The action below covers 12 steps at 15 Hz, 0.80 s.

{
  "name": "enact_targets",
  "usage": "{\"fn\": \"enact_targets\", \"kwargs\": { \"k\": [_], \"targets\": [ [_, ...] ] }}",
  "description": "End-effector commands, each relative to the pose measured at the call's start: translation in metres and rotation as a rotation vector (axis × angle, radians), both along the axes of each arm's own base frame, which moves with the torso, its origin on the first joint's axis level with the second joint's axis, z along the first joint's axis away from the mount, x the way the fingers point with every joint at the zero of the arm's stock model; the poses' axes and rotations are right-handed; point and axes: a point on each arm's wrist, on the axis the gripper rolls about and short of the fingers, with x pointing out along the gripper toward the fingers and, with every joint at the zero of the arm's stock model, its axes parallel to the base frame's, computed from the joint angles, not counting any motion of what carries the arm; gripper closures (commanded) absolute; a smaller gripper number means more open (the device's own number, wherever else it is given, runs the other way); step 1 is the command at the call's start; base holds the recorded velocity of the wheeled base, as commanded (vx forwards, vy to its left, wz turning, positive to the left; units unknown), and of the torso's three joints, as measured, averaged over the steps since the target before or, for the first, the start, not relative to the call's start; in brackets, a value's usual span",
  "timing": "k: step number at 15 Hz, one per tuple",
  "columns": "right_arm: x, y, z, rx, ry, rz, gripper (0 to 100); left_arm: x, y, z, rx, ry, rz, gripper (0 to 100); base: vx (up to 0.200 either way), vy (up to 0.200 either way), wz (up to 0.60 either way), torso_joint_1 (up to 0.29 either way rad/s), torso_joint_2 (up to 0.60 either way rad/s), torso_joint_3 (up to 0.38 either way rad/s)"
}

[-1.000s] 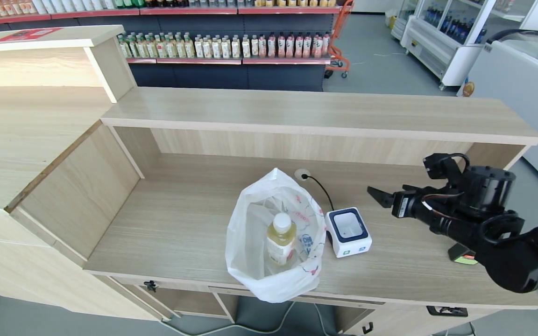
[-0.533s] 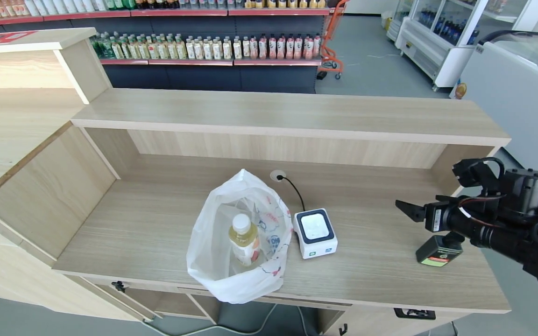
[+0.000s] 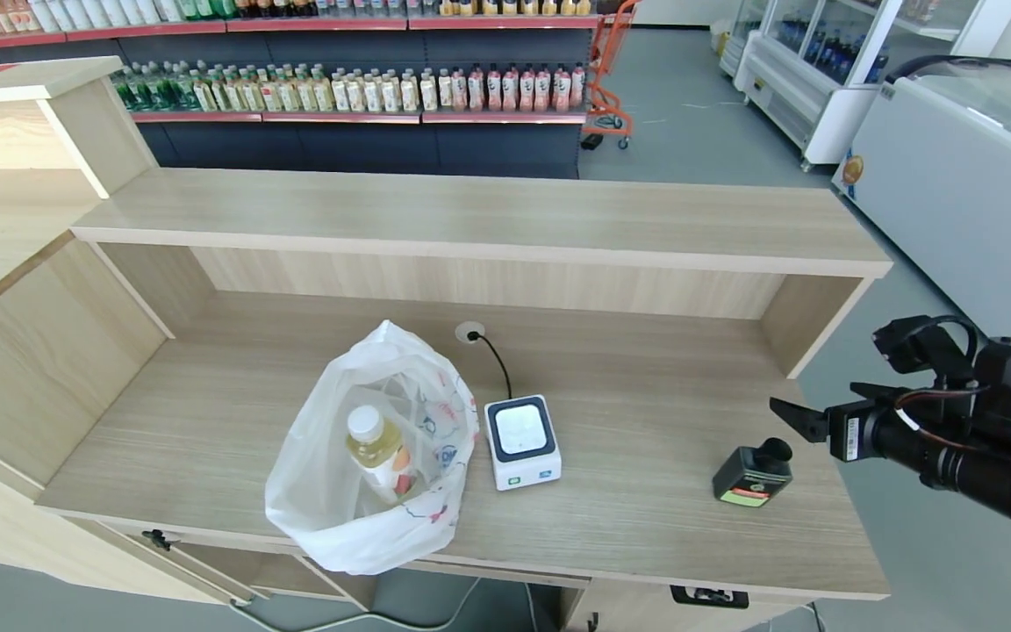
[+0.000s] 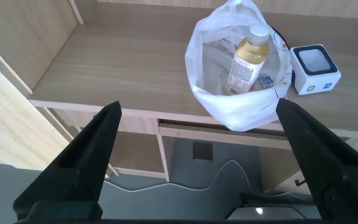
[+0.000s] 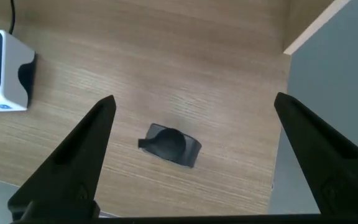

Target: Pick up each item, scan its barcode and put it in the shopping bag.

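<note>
Beside the wide-open, empty right hand (image 5: 194, 98) lies a black, green-labelled item (image 3: 751, 474).

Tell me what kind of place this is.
Most likely a small grocery or convenience store, at the checkout: shelves of bottled drinks behind, a barcode scanner beside a shopping bag on the wooden counter, and glass-door chillers across the aisle.

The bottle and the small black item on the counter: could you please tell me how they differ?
The bottle is tall, pale yellow with a white cap; the black item is squat and dark with a green-and-red label. The bottle stands inside the shopping bag; the black item sits on the bare counter, right of the scanner. Neither is held.
</note>
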Motion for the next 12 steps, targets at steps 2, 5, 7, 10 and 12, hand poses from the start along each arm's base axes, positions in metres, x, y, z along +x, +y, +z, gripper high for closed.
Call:
{"fn": "enact_targets", "kwargs": {
  "k": [2, 5, 7, 10, 12],
  "targets": [
    [-0.006, 0.001, -0.002, -0.003, 0.01, 0.005, 0, 0.0, 0.0, 0.0, -0.001, 0.0, 0.0, 0, 0.0, -0.2, 0.0, 0.0, 0.0, 0.005],
    [-0.016, 0.001, -0.006, -0.077, 0.071, 0.031, 0, 0.0, 0.0, 0.0, -0.001, 0.0, 0.0, 0, 0.0, -0.067, 0.0, -0.001, 0.0, 0.001],
    [-0.02, 0.001, -0.01, -0.136, 0.129, 0.056, 0, 0.0, 0.0, 0.0, -0.001, 0.0, 0.0, 0, 0.0, 0.0, 0.0, 0.0, 0.0, 0.0],
    [-0.016, 0.003, -0.013, -0.221, 0.185, 0.106, 0, 0.0, 0.0, 0.0, -0.001, 0.0, 0.0, 0, 0.0, 0.0, 0.0, 0.0, 0.0, 0.0],
    [-0.016, 0.007, -0.016, -0.249, 0.233, 0.143, 0, 0.0, 0.0, 0.0, -0.001, 0.0, 0.0, 0, 0.0, 0.0, 0.0, 0.0, 0.0, 0.0]
  ]
}}
